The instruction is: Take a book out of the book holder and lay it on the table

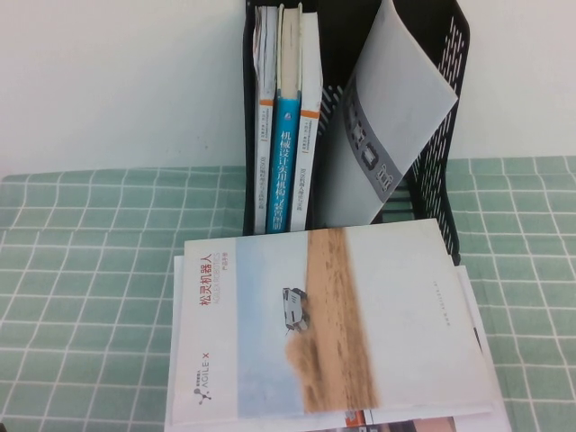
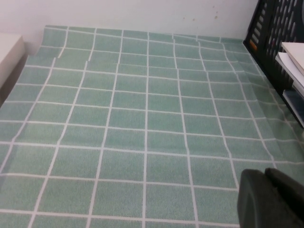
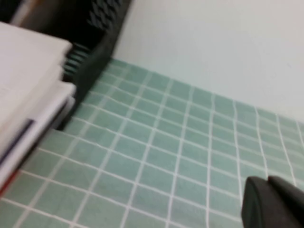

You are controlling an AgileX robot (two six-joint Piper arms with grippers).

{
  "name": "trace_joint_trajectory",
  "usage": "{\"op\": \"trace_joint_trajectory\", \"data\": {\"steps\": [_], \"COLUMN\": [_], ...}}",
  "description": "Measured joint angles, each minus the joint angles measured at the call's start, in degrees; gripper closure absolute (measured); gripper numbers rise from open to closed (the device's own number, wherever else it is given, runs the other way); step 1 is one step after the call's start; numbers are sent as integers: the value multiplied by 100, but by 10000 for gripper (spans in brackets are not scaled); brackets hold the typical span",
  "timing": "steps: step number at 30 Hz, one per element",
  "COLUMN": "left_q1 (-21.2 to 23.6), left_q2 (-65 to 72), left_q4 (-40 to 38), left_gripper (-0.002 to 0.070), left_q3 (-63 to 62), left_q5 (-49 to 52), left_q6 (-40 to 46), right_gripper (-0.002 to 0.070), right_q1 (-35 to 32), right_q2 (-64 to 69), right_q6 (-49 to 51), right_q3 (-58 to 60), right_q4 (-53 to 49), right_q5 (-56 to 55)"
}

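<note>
The book (image 1: 333, 324), pale blue-white with a sandy brown band, a small vehicle and a red title, lies flat on top of a stack of booklets on the table (image 1: 90, 270), in front of the black book holder (image 1: 454, 36). No gripper shows in the high view. My left gripper (image 2: 265, 175) is shut and empty, low over bare green cloth (image 2: 142, 118), with the holder (image 2: 275, 23) off to one side. My right gripper (image 3: 267, 182) is shut and empty over the cloth, apart from the stack (image 3: 28, 80) and the holder (image 3: 99, 47).
In the holder, three books (image 1: 286, 135) stand upright and a white-grey booklet with a dark grey strip (image 1: 396, 99) leans across the right slot. Other white booklets (image 1: 477, 306) lie under the book. A white wall stands behind the table.
</note>
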Motion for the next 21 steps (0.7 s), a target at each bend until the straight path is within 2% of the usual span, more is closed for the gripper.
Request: {"op": "trace_joint_trajectory", "data": {"steps": [3,8,15,21], "left_q1": [0,0,0,0], "left_q2": [0,0,0,0], "left_q4": [-13,-12,-12,-12], "left_gripper": [678,678,678,678], "left_q3": [0,0,0,0], "left_q5": [10,10,10,10], "left_q6": [0,0,0,-11], "right_gripper": [678,678,678,678], "right_q1": [-316,-371,-371,-371], "right_q2": [0,0,0,0], "right_q6": [0,0,0,590], "right_q3": [365,912,964,964], "right_q4": [40,103,77,-356], "right_q5": [-322,-876,-645,-511]}}
